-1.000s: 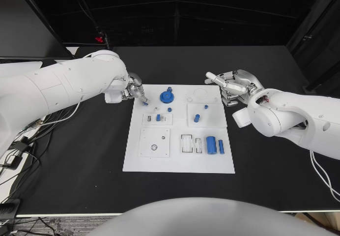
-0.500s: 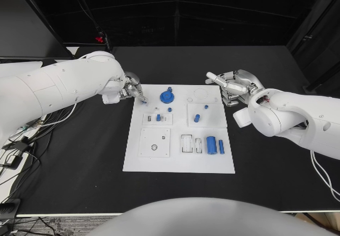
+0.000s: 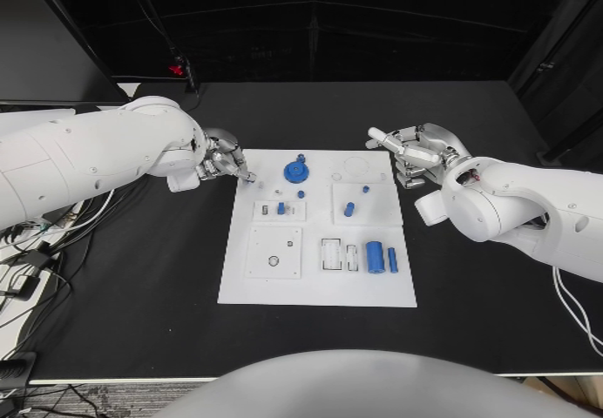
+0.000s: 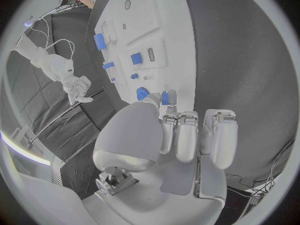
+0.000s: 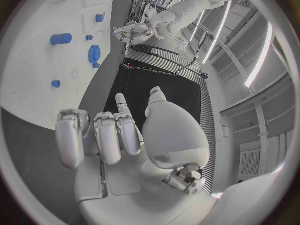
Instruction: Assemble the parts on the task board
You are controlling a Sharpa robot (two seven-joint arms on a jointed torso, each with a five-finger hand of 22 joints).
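The white rectangular task board (image 3: pixel 319 228) lies at the centre of the black table (image 3: pixel 151 296), and the job looks only partly done. A round blue gear-like part (image 3: pixel 296 170) sits at the board's 12 o'clock end, with a small blue peg (image 3: pixel 301 193) just below it. A small blue piece (image 3: pixel 281 208) stands in a white holder, and a blue cylinder-shaped piece (image 3: pixel 350 209) rests on the square plate toward 1 o'clock. A thick blue cylinder (image 3: pixel 375 257) and a thin blue rod (image 3: pixel 392 259) lie loose at 4 o'clock, beside open slots, so these probably remain to be placed.

The left hand (image 3: pixel 224 162) sits at the board's 10 o'clock corner. The left wrist view adds what the head view hides: its fingers (image 4: pixel 187 135) are curled in side by side, and something small and blue (image 4: pixel 165 97) shows at the fingertips, though whether it is pinched cannot be told. The right hand (image 3: pixel 412 152) hovers off the 2 o'clock corner; the right wrist view shows its fingers (image 5: pixel 103 135) bent together around nothing.
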